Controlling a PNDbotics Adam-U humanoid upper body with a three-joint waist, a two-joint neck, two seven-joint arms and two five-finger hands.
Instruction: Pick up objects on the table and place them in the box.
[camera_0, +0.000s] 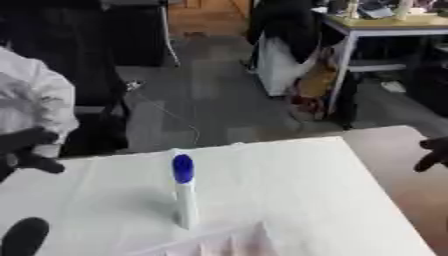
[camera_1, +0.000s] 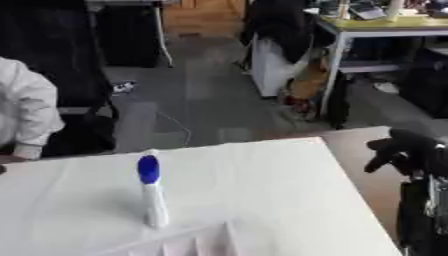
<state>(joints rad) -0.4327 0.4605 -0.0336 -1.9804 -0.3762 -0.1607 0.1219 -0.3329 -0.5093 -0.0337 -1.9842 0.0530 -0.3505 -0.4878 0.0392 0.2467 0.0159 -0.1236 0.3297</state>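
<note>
White bottle (camera_0: 185, 197) wearing blue cap (camera_0: 182, 168), sitting on white tablecloth (camera_0: 289, 190); bare tabletop (camera_0: 402, 165) showing brown; both hands (camera_0: 24, 147) (camera_1: 404, 147) showing black.

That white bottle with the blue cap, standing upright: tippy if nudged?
Probably. The white bottle is tall and slim on a narrow base, so a side push near the blue cap would likely topple it. It looks rigid and smooth; once down, it may roll on the white table cover.

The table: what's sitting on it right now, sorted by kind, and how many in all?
White bottle with a blue cap, standing upright: 1
Box, only its top edge showing at the near edge of the table: 1
Total: 2
</note>
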